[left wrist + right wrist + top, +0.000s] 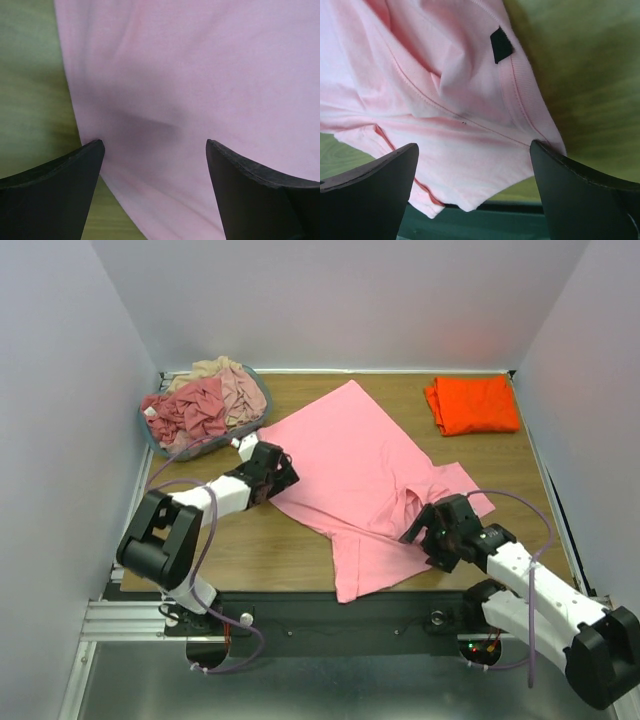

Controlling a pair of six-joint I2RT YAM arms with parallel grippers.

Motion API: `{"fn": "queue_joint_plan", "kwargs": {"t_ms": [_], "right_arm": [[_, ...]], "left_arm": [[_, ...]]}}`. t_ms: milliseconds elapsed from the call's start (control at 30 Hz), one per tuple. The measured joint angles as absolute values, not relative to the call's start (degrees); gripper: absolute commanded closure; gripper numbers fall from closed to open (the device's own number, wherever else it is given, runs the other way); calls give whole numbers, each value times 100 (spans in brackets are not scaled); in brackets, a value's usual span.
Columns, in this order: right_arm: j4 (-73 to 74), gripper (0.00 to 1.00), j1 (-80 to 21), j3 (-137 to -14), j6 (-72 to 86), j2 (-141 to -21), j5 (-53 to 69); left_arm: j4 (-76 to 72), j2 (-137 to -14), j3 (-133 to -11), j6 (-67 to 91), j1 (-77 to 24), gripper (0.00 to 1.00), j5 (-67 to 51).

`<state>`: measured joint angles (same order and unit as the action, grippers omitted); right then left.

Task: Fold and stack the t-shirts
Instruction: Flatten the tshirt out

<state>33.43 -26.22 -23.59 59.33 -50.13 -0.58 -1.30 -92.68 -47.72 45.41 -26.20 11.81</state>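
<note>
A light pink t-shirt [360,455] lies spread askew across the middle of the wooden table [260,550], one part reaching the near edge. My left gripper [283,475] is open at the shirt's left edge; in the left wrist view the gripper [154,145] straddles smooth pink cloth [200,75]. My right gripper [420,530] is open by the collar. In the right wrist view the gripper [474,146] frames the pink cloth [445,100], with the collar's black tag [501,44] above. A folded bright orange t-shirt [472,404] lies at the back right.
A grey-blue oval basket [150,433] at the back left holds crumpled dusty rose [190,410] and beige [225,375] shirts. White walls close in the table on three sides. The near table edge [530,207] shows just under the right gripper.
</note>
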Motion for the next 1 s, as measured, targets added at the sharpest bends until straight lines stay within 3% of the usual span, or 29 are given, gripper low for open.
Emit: {"fn": "queue_joint_plan", "kwargs": {"t_ms": [333, 600, 733, 1000], "right_arm": [[4532, 0, -2615, -2742, 6099, -5286, -368], [5159, 0, -2615, -4276, 5697, -5631, -1247], [4923, 0, -2580, -5076, 5437, -6031, -2005], [3721, 0, -1529, -5704, 4624, -8018, -1938]], "left_arm": [[631, -6060, -2386, 6119, -3822, 2, 709], [2458, -4440, -2674, 6742, -4206, 1, 1039], [2550, -4578, -3378, 6453, -4204, 1, 1516], [1500, -7310, -5419, 5081, -3577, 2, 1892]]}}
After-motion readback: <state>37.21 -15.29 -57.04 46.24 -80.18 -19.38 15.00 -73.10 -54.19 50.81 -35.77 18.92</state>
